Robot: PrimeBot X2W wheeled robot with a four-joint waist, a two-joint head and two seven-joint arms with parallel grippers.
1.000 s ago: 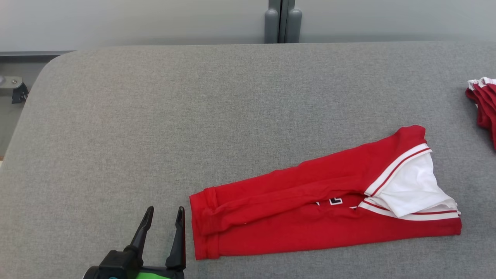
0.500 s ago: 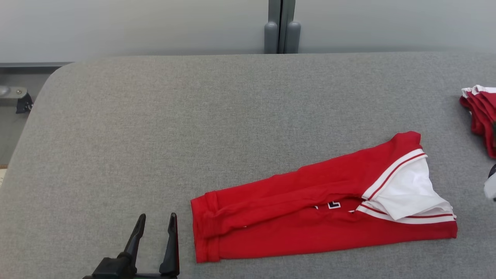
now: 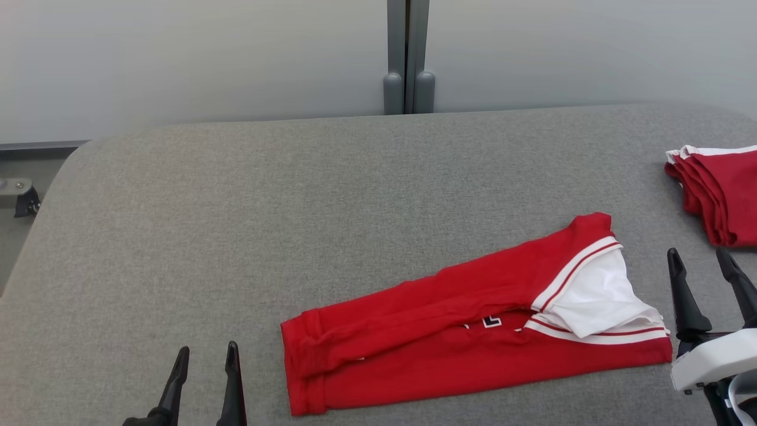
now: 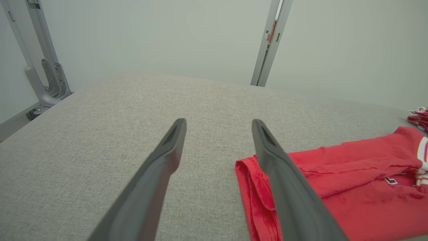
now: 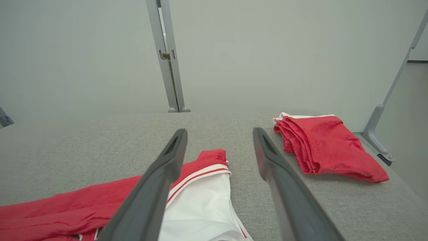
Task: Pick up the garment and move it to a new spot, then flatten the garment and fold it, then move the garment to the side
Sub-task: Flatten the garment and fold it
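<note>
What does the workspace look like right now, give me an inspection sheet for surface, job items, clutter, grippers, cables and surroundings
Surface: grey fabric-covered table, rounded far-left corner.
Job's things: red garment with white trim, folded into a long strip, lying right of centre.
Clutter: folded red stack near the table's right edge, apart from the garment.
Grippers: left gripper open, holding nothing, beside the garment's left end; right gripper open, holding nothing, beside its right end.
Cables: nothing seen.
Surroundings: pale wall, grey post behind the table, metal bracket at left.

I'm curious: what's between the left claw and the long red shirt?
Nothing, just bare grey table between the left gripper and the garment, seen in the head view.
</note>
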